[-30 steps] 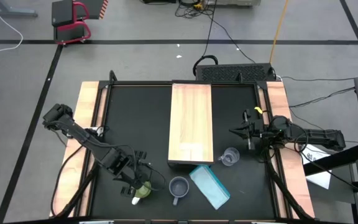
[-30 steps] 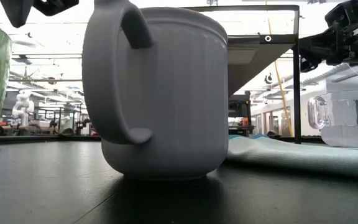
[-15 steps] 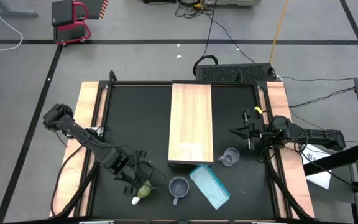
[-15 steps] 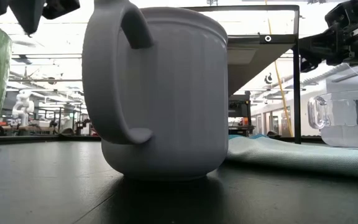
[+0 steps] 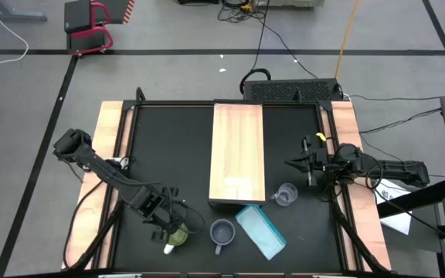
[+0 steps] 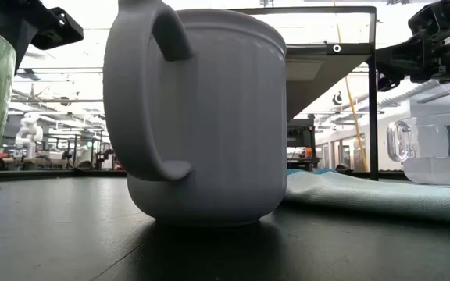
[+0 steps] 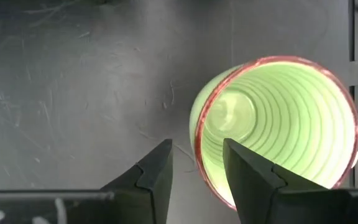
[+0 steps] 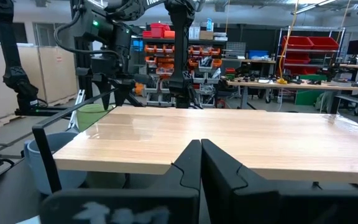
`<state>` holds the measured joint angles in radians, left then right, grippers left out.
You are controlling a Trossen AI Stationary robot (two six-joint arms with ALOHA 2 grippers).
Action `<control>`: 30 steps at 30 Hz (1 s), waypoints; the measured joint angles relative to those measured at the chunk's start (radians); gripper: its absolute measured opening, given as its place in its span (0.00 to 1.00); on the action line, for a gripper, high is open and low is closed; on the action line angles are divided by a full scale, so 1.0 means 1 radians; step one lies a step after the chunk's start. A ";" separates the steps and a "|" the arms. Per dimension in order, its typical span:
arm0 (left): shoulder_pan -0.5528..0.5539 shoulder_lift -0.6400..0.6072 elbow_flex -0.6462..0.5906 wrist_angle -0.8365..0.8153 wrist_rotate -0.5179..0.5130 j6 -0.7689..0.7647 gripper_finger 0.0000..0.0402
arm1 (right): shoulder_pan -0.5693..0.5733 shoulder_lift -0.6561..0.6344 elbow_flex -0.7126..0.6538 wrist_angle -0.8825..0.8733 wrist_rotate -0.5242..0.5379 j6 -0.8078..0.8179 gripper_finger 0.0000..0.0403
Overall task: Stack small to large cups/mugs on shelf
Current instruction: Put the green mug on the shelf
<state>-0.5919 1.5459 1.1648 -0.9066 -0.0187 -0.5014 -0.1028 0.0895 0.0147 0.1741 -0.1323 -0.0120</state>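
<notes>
The green mug point(image 5: 179, 236) point(image 7: 278, 124) stands upright on its base near the table's near left, pale handle toward the near edge. My left gripper point(image 7: 196, 144) point(image 5: 170, 226) hangs open over it, pointing down. One finger is above the mug's inside and the other outside its rim, with gaps showing. The grey-blue mug point(image 5: 222, 232) point(image 6: 201, 117) and the clear glass cup point(image 5: 286, 194) point(image 6: 436, 152) stand on the table near the shelf's near end. The shelf point(image 5: 237, 150) point(image 8: 229, 134) runs down the table's middle. My right gripper point(image 8: 201, 146) point(image 5: 290, 163) waits shut, right of the shelf.
A flat light-blue object point(image 5: 261, 230) lies between the grey-blue mug and the glass cup, just off the shelf's near end. Wooden strips border the table on the left and right. A black frame post point(image 6: 372, 94) stands behind the mugs in the low view.
My left gripper has come down toward the green mug's rim, staying open. The mugs, the cup and the right arm have kept still.
</notes>
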 joint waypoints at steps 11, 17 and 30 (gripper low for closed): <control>0.001 0.000 -0.008 0.000 -0.004 0.021 0.36 | 0.000 0.000 0.000 0.000 0.000 0.000 0.00; 0.002 0.000 -0.008 0.000 -0.016 0.032 0.35 | 0.000 0.000 0.000 0.000 0.000 0.000 0.00; 0.010 0.001 -0.008 0.003 -0.034 0.035 0.18 | 0.000 0.000 0.000 0.000 0.000 0.000 0.00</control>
<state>-0.5816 1.5467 1.1572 -0.9032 -0.0526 -0.4667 -0.1028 0.0895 0.0147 0.1741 -0.1326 -0.0120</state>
